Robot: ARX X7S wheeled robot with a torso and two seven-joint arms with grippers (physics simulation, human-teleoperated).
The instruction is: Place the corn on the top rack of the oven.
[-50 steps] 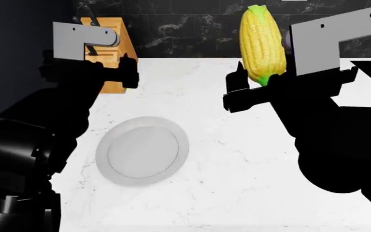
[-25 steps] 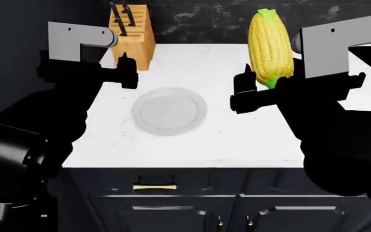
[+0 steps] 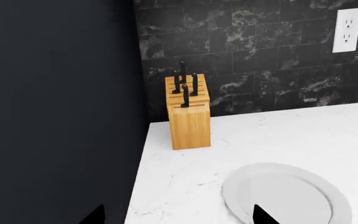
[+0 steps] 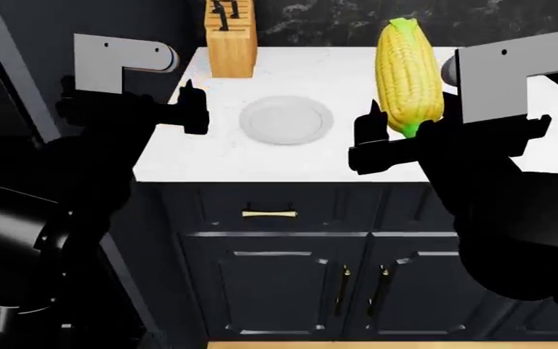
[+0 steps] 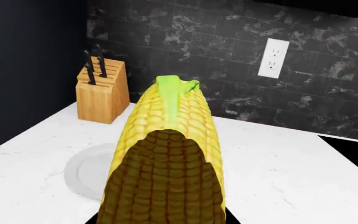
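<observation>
The corn [image 4: 410, 73] is a plump yellow cob with green tips, held upright above the counter's front edge. My right gripper [image 4: 395, 129] is shut on its lower end. In the right wrist view the corn [image 5: 166, 158] fills the middle and hides most of the right gripper [image 5: 163, 220]. My left gripper [image 4: 188, 109] hangs open over the counter's left front corner with nothing in it. In the left wrist view the left gripper [image 3: 179, 217] shows only two dark fingertips set wide apart. The oven and its top rack are out of view.
A white marble counter [image 4: 211, 156] carries a grey plate [image 4: 286, 120] and a wooden knife block [image 4: 230, 43] at the back. Dark cabinets and a drawer with a brass handle [image 4: 269, 214] sit below. A tall dark panel [image 3: 54, 93] stands at the left, and a wall outlet [image 5: 270, 58] is behind.
The head view has drawn back from the counter: plate and knife block have receded up the frame and the cabinet fronts have come into sight. The corn stays in the right gripper.
</observation>
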